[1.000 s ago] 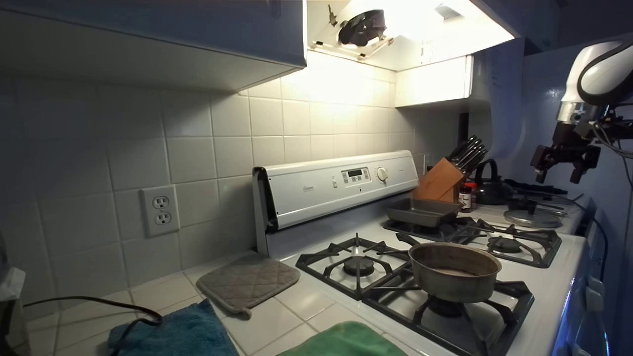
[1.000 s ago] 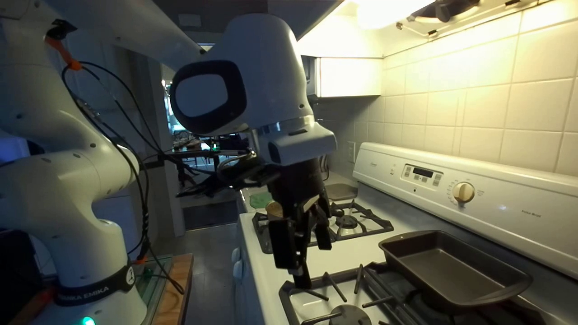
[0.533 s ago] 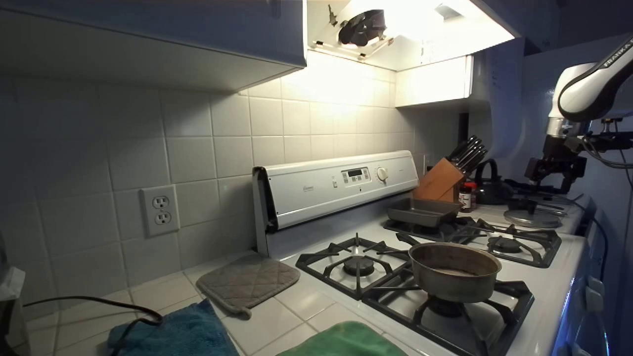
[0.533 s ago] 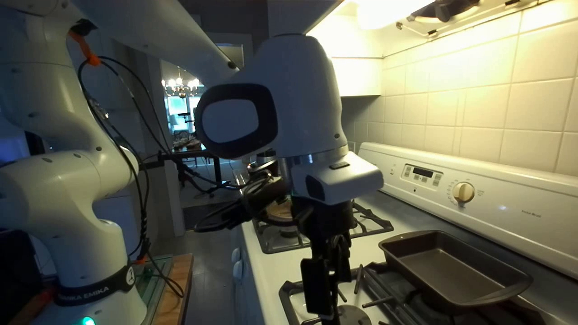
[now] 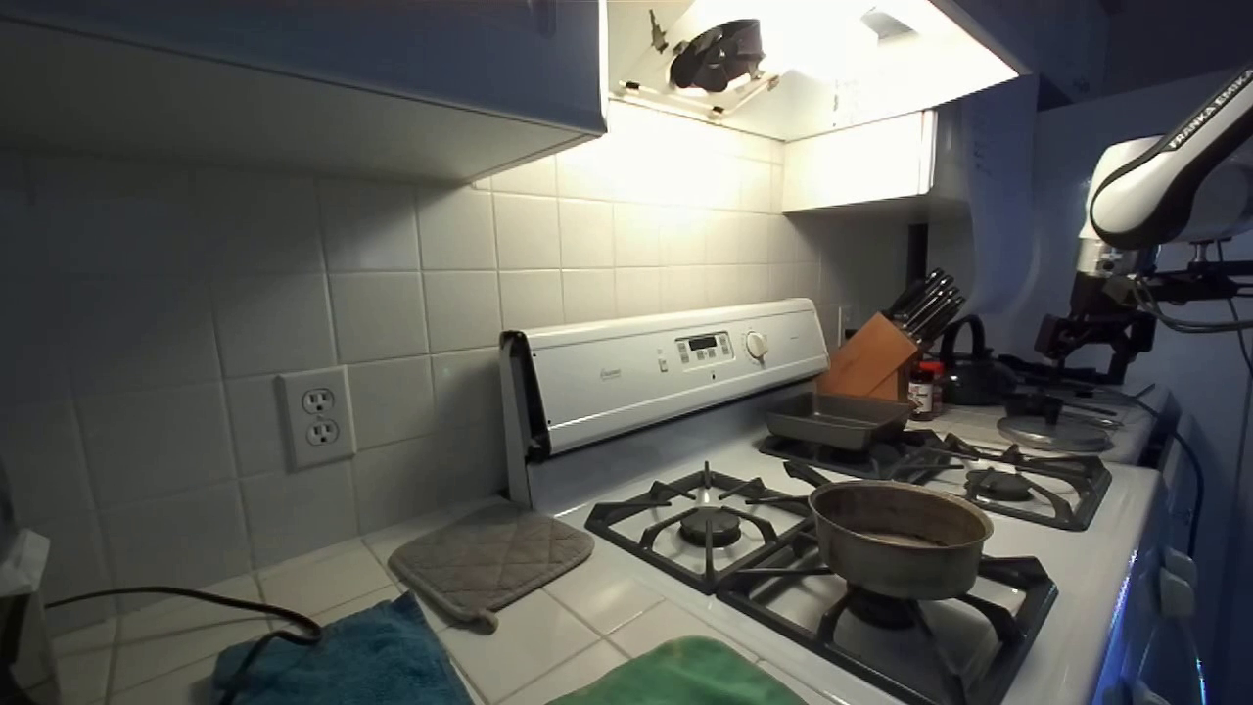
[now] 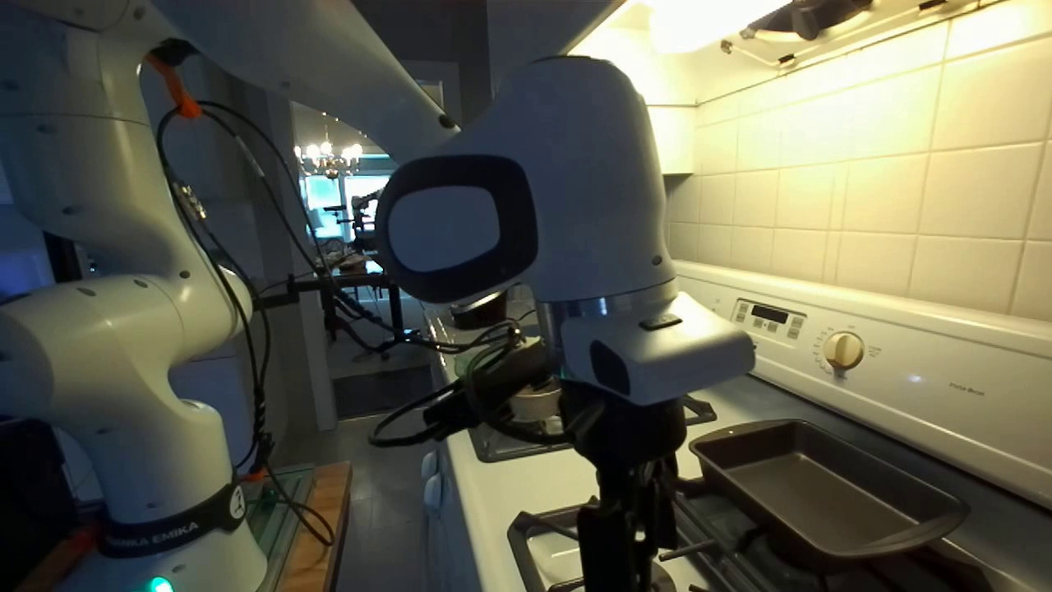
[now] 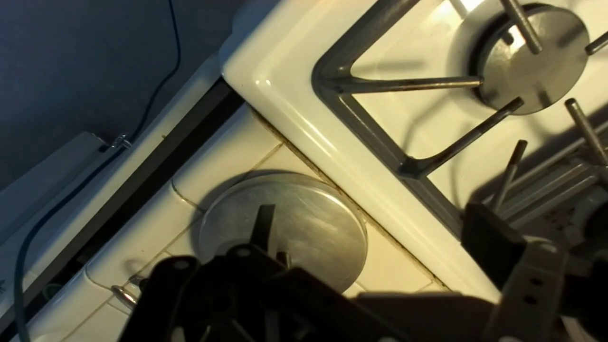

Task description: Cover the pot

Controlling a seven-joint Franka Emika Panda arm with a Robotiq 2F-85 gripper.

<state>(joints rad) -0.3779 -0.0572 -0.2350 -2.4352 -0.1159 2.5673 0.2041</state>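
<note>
On the white stove, we log the pot on a burner grate; gripper hangs, jaws wide apart. Tiled counter alongside holds a round lid. Hood light brightens the tiled wall; chandelier glows beyond.

The pot is dull grey-brown, the lid silvery, the gripper black, the stove white, the towel blue, the potholder grey, diamond-quilted.
</note>
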